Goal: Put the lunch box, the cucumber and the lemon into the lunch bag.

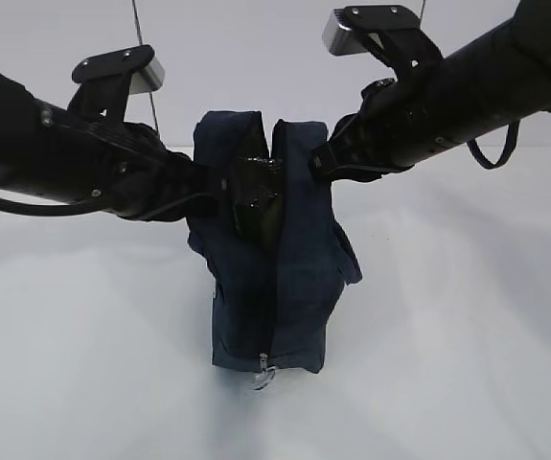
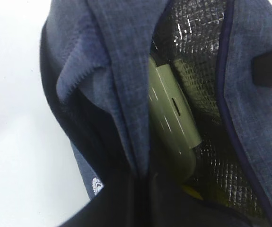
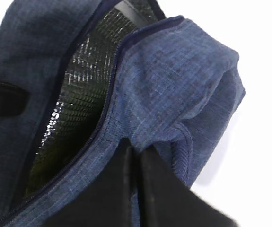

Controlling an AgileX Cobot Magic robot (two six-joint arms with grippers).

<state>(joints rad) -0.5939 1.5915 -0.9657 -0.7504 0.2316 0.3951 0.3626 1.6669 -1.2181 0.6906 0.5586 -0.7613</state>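
The navy lunch bag (image 1: 280, 287) stands upright mid-table, unzipped, its top spread apart. My left gripper (image 1: 216, 182) is shut on the bag's left top edge (image 2: 126, 94); my right gripper (image 1: 321, 158) is shut on the right top edge (image 3: 164, 104). Inside, the lunch box (image 2: 171, 113) with its sage-green lid stands on edge against the silver lining. A bit of the yellow lemon (image 2: 191, 191) shows below it. The cucumber is hidden. The bag's white logo (image 2: 97, 185) shows in the left wrist view.
The zipper's silver ring pull (image 1: 263, 376) hangs at the bag's bottom front. A dark gripper finger (image 3: 3, 97) crosses the far flap. The white table (image 1: 467, 335) surrounds the bag.
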